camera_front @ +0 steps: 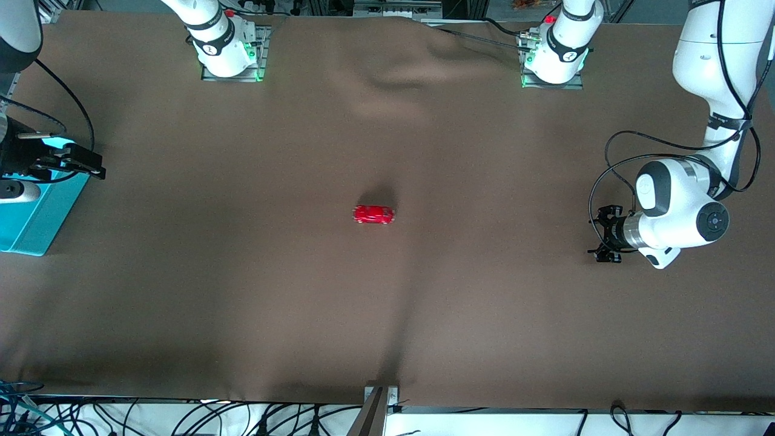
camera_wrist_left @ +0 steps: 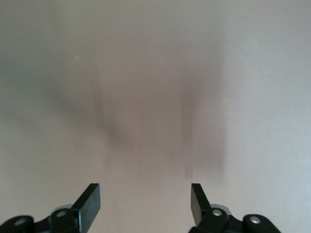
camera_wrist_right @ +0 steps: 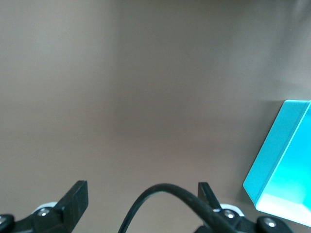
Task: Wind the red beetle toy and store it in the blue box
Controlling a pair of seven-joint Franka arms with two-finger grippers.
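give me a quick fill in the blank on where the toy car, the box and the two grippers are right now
1. The red toy car sits on the brown ____, near the table's middle.
2. The blue box lies at the ____ arm's end of the table.
3. The left gripper has its fingers ____, with nothing between them.
4. The right gripper is over the edge of the ____.

Missing words: cloth; right; open; box

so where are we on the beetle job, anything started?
Nothing looks done. The red beetle toy sits alone mid-table, untouched. The blue box at the right arm's end holds no toy. In hand: nothing; the left gripper is open over bare cloth at its own end, the right gripper open by the box. Left: grasp, wind, store.
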